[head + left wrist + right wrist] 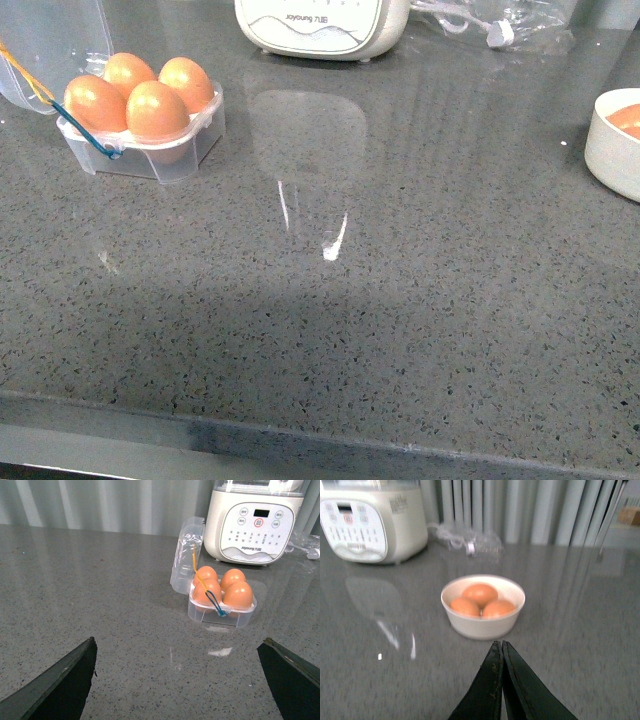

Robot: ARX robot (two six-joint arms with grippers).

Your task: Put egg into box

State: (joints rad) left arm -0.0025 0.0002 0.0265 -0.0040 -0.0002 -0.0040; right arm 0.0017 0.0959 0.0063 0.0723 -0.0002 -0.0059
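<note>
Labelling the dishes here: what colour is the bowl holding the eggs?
White; the bowl shows best in the right wrist view.

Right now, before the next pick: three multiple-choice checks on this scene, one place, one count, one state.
1. The bowl stands where relative to the box? A) left of it B) right of it C) inside it
2. Eggs in the box? A) two B) three C) four
3. The box's lid is A) open B) shut C) missing
Answers: 1 B, the front view shows it at the far right; 2 C, every cell is filled; 3 A, it stands up beside the eggs.
</note>
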